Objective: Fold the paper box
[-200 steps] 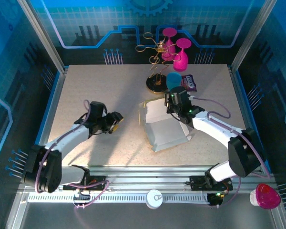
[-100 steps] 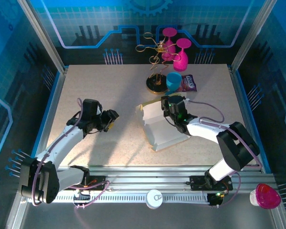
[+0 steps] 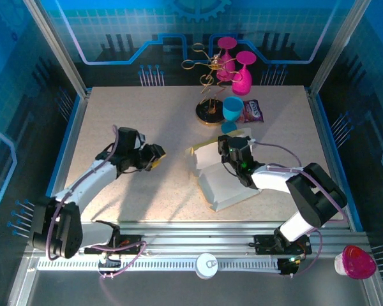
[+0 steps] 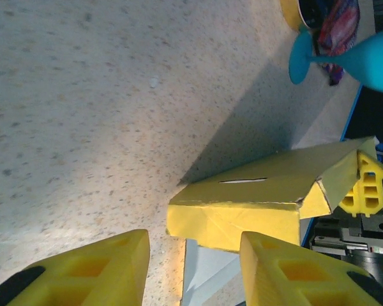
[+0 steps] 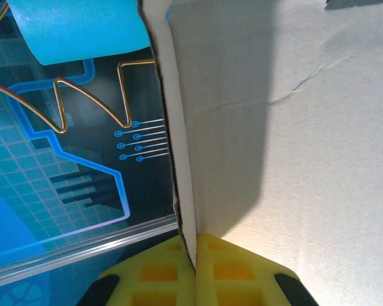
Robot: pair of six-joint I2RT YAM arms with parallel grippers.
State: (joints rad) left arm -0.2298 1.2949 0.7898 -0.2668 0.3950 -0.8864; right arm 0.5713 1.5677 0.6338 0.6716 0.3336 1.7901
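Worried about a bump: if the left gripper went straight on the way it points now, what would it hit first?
The box: its yellow folded side stands straight ahead of the open left gripper, with only bare table between. How near it is, the wrist view leaves unclear.

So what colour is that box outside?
Yellow; the paper box shows it best in the left wrist view.

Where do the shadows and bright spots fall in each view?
Top external: a bright patch on the table near the paper box. Left wrist: the box throws a dark wedge toward the blue cup. Right wrist: a grey band crosses its white inside.
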